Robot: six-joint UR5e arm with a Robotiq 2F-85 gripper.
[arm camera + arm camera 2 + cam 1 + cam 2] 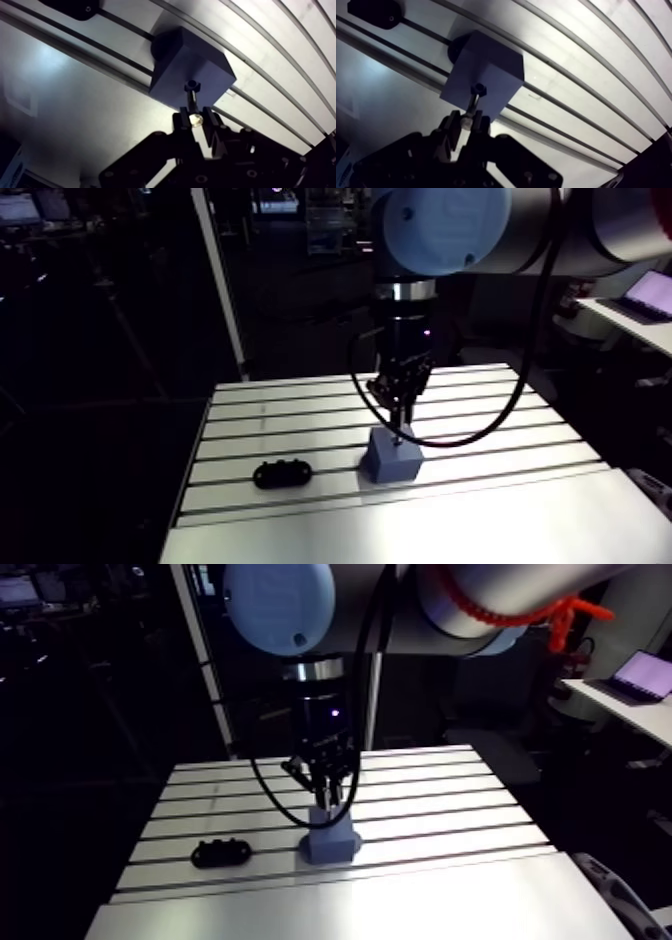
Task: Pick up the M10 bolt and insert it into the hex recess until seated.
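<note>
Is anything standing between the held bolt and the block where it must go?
Nothing visible does. The gripper holds the bolt by its head, shank down, at or just above the top face of the block.

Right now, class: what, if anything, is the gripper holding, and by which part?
The bolt, pinched by the gripper at its head; its shank points at the block.

block (391,458) on table (500,518), flat part (282,474) left, bolt (191,95) at its top
</note>
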